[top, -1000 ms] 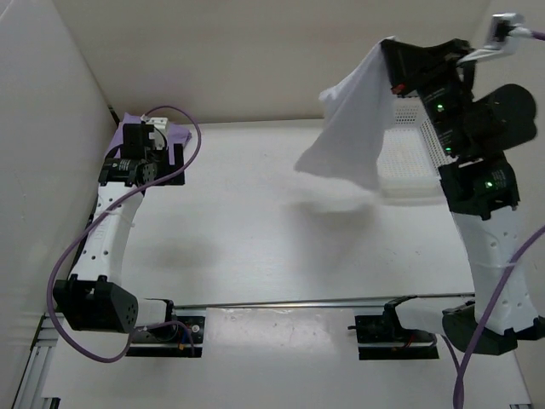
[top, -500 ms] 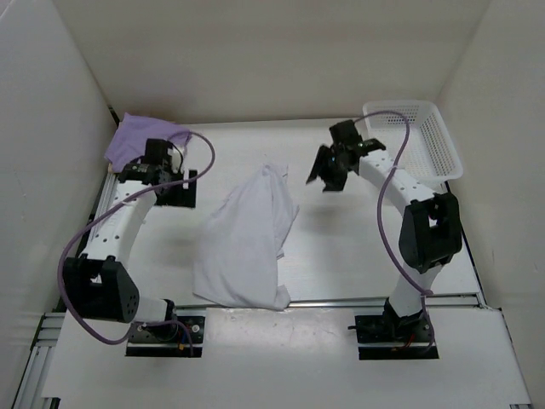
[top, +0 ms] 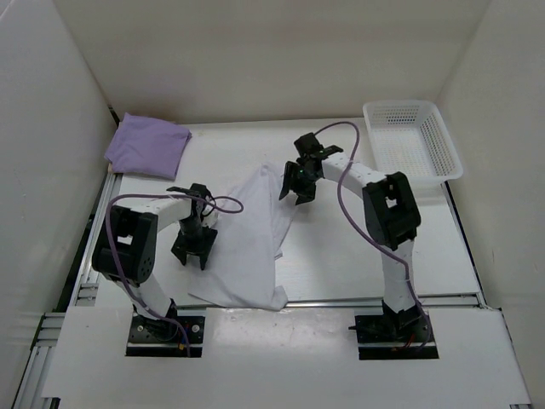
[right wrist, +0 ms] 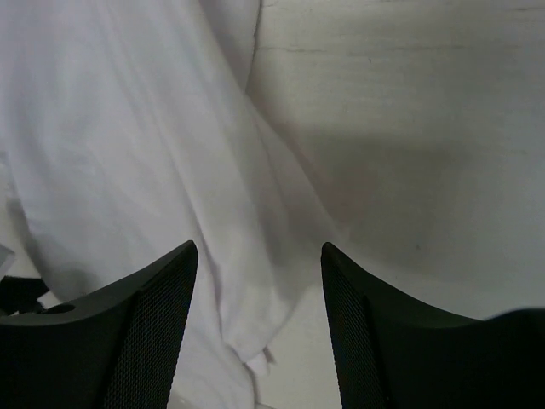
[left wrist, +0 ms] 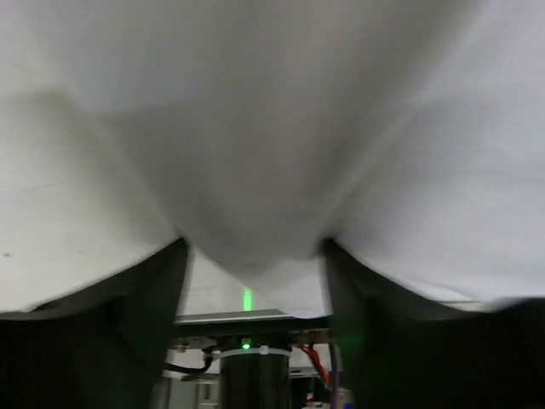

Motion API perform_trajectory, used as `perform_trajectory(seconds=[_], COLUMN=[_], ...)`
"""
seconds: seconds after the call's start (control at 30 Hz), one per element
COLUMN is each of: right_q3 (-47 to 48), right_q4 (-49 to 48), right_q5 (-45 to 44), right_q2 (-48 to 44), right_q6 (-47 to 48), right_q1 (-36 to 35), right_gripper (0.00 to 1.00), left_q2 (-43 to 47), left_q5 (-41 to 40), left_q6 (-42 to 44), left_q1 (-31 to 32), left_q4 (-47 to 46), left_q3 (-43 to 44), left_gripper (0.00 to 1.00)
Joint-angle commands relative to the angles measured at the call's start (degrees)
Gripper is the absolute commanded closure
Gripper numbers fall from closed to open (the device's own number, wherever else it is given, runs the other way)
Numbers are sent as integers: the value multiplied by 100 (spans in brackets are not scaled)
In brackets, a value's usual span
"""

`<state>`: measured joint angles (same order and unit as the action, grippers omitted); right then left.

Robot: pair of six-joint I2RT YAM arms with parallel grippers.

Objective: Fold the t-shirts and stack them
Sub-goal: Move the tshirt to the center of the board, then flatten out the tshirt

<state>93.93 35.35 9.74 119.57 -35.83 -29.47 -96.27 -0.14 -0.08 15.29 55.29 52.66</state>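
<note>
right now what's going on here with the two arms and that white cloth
Both arms are working on a white t-shirt that lies crumpled and unfolded in the middle of the table. The left gripper is at the shirt's left edge and the right gripper at its far right edge, both with jaws open and neither gripping yet. A lavender shirt lies folded in the far left corner, and a white basket sits far right.

Bright even light, soft shadows; left wrist view of white t-shirt point(left wrist: 272, 128) blurred.
</note>
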Motion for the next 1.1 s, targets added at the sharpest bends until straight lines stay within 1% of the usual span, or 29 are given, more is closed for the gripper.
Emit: perform_trajectory(seconds=[0.0, 0.03, 0.07, 0.1, 0.13, 0.2, 0.27, 0.3, 0.33, 0.37, 0.4, 0.43, 0.5, 0.53, 0.57, 0.63, 0.67, 0.7, 0.73, 0.77, 0.8, 0.83, 0.87, 0.9, 0.93, 0.97, 1.0, 1.03, 1.07], right_q3=[240, 301, 301, 301, 301, 240, 240, 292, 362, 441, 642, 740, 802, 672, 531, -153, -469, -820, -1581, -1989, -2410, -3267, -3676, -4054, -4711, -4978, -5198, -5357, -5455], right_q4=[33, 33, 33, 33, 33, -37, -107, -108, -186, -187, -265, -266, -318, -371, -371, -424, -424, -424, -424, -424, -424, -424, -346, -345, -127, -30, 67, 138, 191], right_q5=[291, 431, 485, 485, 564, 713, 889, 977, 977, 1030, 1030, 1030, 952, 864, 776, 574, 303, 179, 65, -32, -103, -104, -104, -104, -243, -549, -648, -727, -806], right_q2=[566, 628, 629, 699, 699, 699, 595, 542, 463, 271, 164, 33, -546, -1053, -1328, -1917, -2529, -2831, -3391, -3649, -3895, -4297, -4476, -4617, -4844, -4916, -4969, -5022, -5022], right_q6=[-116, -169, -169, -169, -169, -169, -169, -117, -117, -117, -117, -117, -117, -47, 58, 164, 217, 304, 305, 305, 166, 78, -19, -220, -335, -458, -616, -618, -705], right_q1=[-67, -67, -137, -138, -138, -190, -138, -138, -77, 28, 90, 169, 407, 555, 626, 750, 820, 820, 820, 820, 820, 820, 820, 881, 969, 1057, 1162, 1416, 1522], right_gripper=[37, 39, 42, 49, 66, 85, 100, 100, 100, 100, 100, 100, 100, 100, 100, 100, 100, 100, 100, 100, 100, 100, 98, 86, 74, 62, 47, 36, 36], left_q2=[-270, -322, -322, -322, -270, -165, 20, 73, 73, 73, 73, 73, 20, 20, 186, 467, 643, 1088, 1319, 1521, 1889, 2040, 2172, 2417, 2533, 2639, 2753, 2980, 3095], left_q5=[-153, -83, 48, 49, 49, 49, -126, -353, -494, -661, -1054, -1223, -1400, -1401, -1401, -1314, -1252, -1191, -1190, -1190, -1190, -1103, -1006, -875, -717, -376, -233, -84, 179], left_q6=[8, 8, 8, 8, 8, 8, 8, 8, 8, 8, 8, 8, 8, 8, 8, 8, 8, 8, 8, 8, 8, 8, 8, 8, 8, 8, 8, 8, 8], left_q1=[-8, -8, -69, -70, -148, -306, -412, -482, -483, -535, -536, -536, -405, -195, -54, 410, 570, 728, 878, 1175, 1300, 1414, 1616, 1687, 1740, 1828, 1829, 1898, 1899], left_q4=[-607, -607, -607, -607, -607, -607, -607, -607, -607, -607, -607, -607, -502, -353, -274, -124, -71, -19, -18, -18, -18, 43, 96, 157, 219, 376, 465, 605, 754], left_q3=[-116, -55, -55, 15, 77, 270, 787, 1033, 1670, 2068, 2951, 3413, 4266, 4870, 5050, 5113, 4696, 4370, 3975, 3136, 2692, 2270, 1465, 1074, 714, 380, -207, -448, -641], left_gripper=[34, 44, 69, 83, 90, 90, 90, 90, 90, 90, 90, 90, 90, 90, 90, 90, 90, 90, 90, 90, 90, 86, 83, 81, 78, 65, 54, 41, 33])
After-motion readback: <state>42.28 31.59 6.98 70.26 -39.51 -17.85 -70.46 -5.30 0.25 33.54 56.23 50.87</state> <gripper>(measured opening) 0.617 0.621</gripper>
